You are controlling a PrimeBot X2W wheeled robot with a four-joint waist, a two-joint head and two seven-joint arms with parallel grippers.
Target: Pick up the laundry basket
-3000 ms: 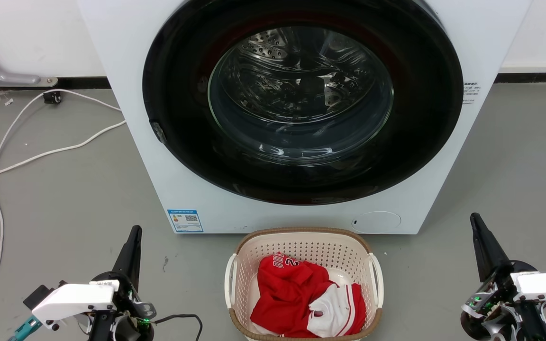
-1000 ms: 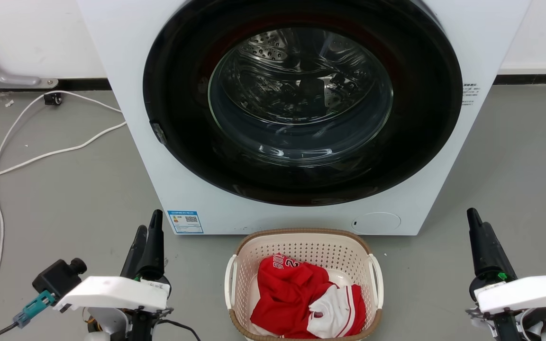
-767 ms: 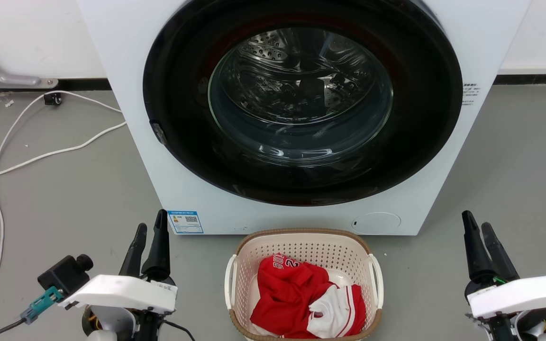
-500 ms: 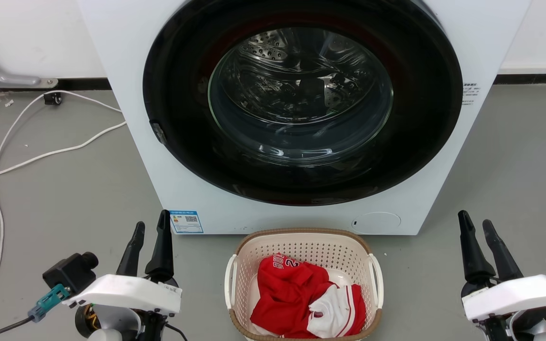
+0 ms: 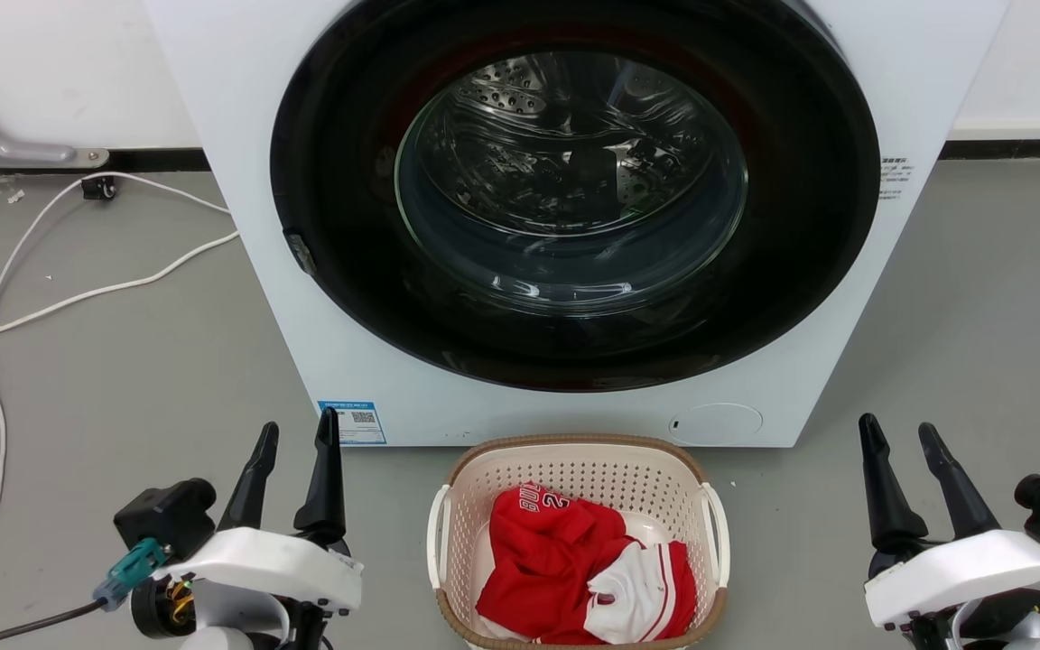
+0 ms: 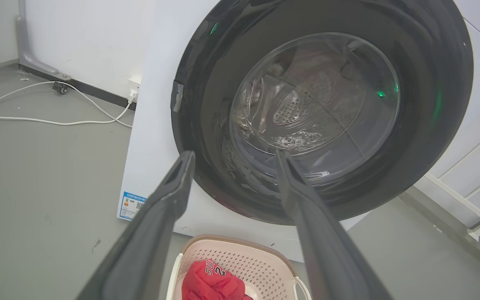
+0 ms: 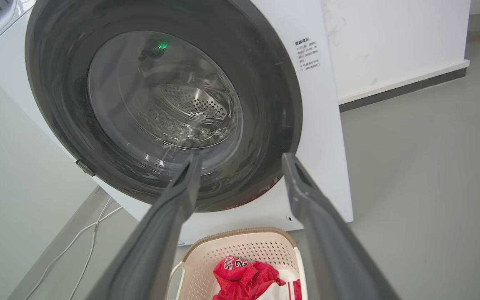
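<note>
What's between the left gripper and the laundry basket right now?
Only bare grey floor. In the head view the left gripper is open and well apart from the laundry basket, with nothing lying between them.

The left gripper (image 5: 299,420) and the right gripper (image 5: 896,422) are each showing two long, dark, tapering fingers (image 5: 321,487) above a glossy white cover (image 5: 267,560). A black camera block (image 5: 165,515) is sitting beside each cover, and a teal plug (image 5: 127,561) with a dark cable (image 5: 32,623) is trailing from the left one.
</note>
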